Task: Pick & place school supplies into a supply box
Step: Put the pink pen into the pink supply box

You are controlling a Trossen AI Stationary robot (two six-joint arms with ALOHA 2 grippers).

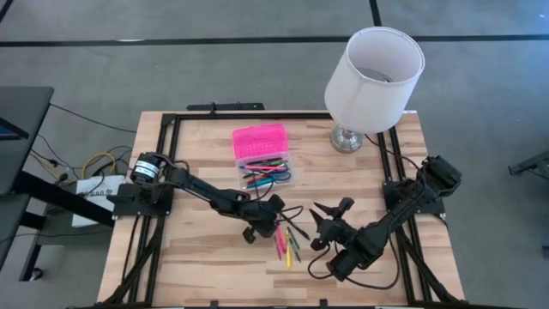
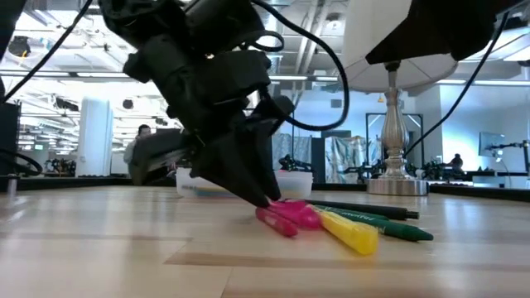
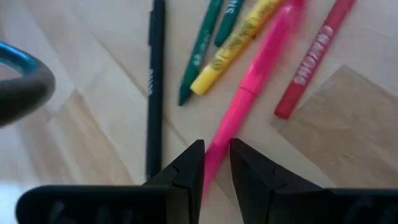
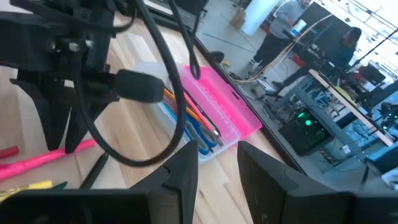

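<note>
on the wooden worktop [image 1: 206, 266], left gripper [image 3: 216, 163] part open around hot-pink plastic marker [image 3: 249, 99], right gripper [image 4: 217, 163] apart nearby, empty

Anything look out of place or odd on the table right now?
A white lamp stands on the table's far corner, unrelated to the supplies. Otherwise nothing stands out: the supply box lies open with pens inside, a few loose markers remain, and the left pincer is part open around the pink marker.
</note>
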